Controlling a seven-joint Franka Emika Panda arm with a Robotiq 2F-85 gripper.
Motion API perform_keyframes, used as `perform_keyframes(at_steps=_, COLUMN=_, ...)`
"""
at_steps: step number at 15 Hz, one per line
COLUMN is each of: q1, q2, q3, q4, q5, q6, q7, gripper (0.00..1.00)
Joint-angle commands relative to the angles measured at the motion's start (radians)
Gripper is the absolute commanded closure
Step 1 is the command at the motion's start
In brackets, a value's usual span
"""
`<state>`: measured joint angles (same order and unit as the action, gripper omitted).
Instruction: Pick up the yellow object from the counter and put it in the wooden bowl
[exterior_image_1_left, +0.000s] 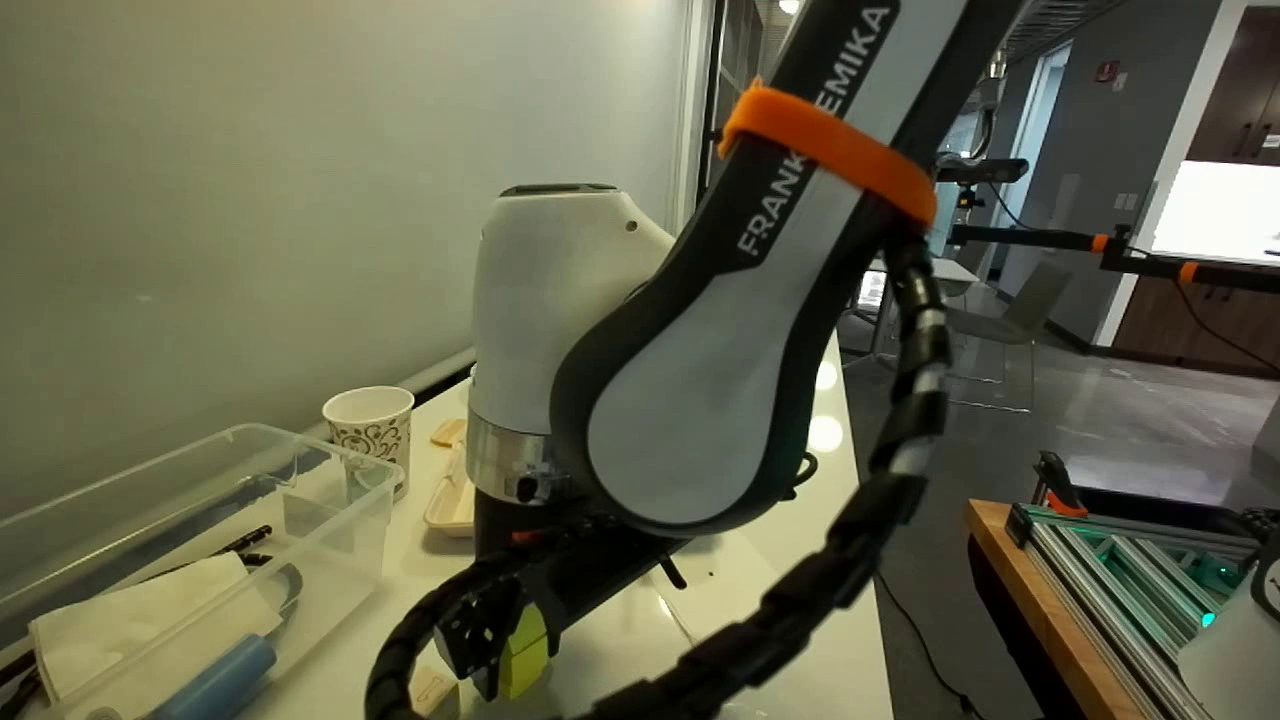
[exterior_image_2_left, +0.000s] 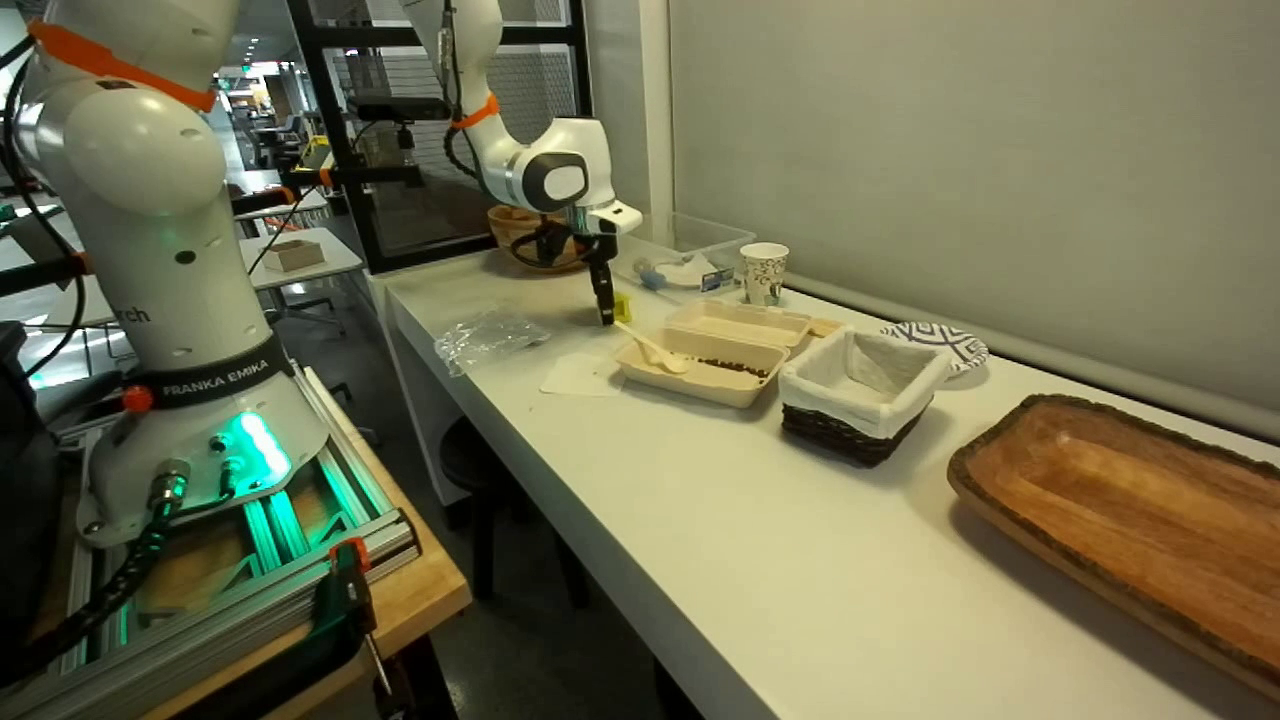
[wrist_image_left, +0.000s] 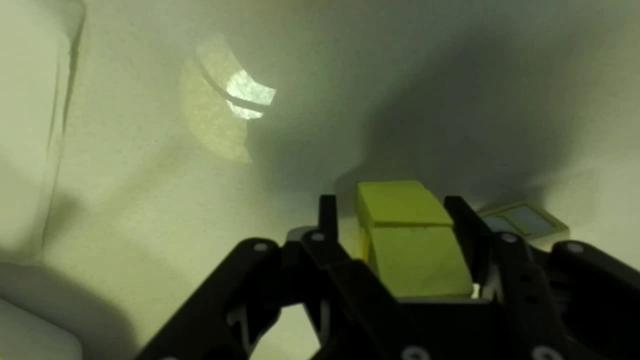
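Hand (wrist_image_left: 390, 202): jaws are parted slightly wider than yellow blk (wrist_image_left: 415, 240), which is straddled on worktop (wrist_image_left: 150, 225), not gripped; a gap is seen on one side, contact on the other can't be told. Blk is judged light, stiff, not fragile; flat opp. faces should be taken squarely, approx. mid-ht. Tan pc. (wrist_image_left: 527, 220) is located just beside hand; may be nudged. Nearby are seen film (exterior_image_2_left: 490, 338), clamshell (exterior_image_2_left: 745, 322) w/ spoon (exterior_image_2_left: 665, 358), and clear bin (exterior_image_1_left: 340, 560). Bowl (exterior_image_2_left: 507, 230) is sited beyond; bin rim may need to be cleared en route.
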<state>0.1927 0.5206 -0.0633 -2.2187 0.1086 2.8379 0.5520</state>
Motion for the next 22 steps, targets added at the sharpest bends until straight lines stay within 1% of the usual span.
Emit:
perform_keyframes(at_steps=1, q1=0.010, q2=0.021, q3=-0.005, q4=-0.005, q5=0.018, q6=0.053, q7=-0.024, gripper=0.49)
perform_keyframes(at_steps=2, q1=0.009, q2=0.023, q3=-0.003, q4=-0.005, q5=0.021, q6=0.053, q7=-0.026, gripper=0.53)
perform_keyframes(at_steps=3, q1=0.011, q2=0.025, q3=-0.004, q4=-0.004, q5=0.022, q6=0.054, q7=-0.027, gripper=0.72)
perform_keyframes(at_steps=5, q1=0.012, q2=0.025, q3=-0.004, q4=-0.005, q5=0.023, q6=0.053, q7=-0.028, gripper=0.87)
perform_keyframes(at_steps=6, q1=0.009, q2=0.024, q3=0.000, q4=-0.004, q5=0.025, q6=0.052, q7=-0.030, gripper=0.88)
perform_keyframes(at_steps=9, q1=0.013, q2=0.006, q3=-0.006, q4=-0.008, q5=0.028, q6=0.030, q7=-0.019, gripper=0.88)
perform_keyframes(at_steps=11, q1=0.031, q2=-0.013, q3=-0.026, q4=-0.014, q5=0.015, q6=0.013, q7=-0.004, gripper=0.88)
perform_keyframes(at_steps=19, q1=0.135, q2=-0.116, q3=-0.130, q4=-0.055, q5=-0.062, q6=-0.019, q7=0.054, gripper=0.88)
perform_keyframes(at_steps=22, q1=0.168, q2=-0.144, q3=-0.184, q4=-0.066, q5=-0.130, q6=-0.022, q7=0.101, gripper=0.88)
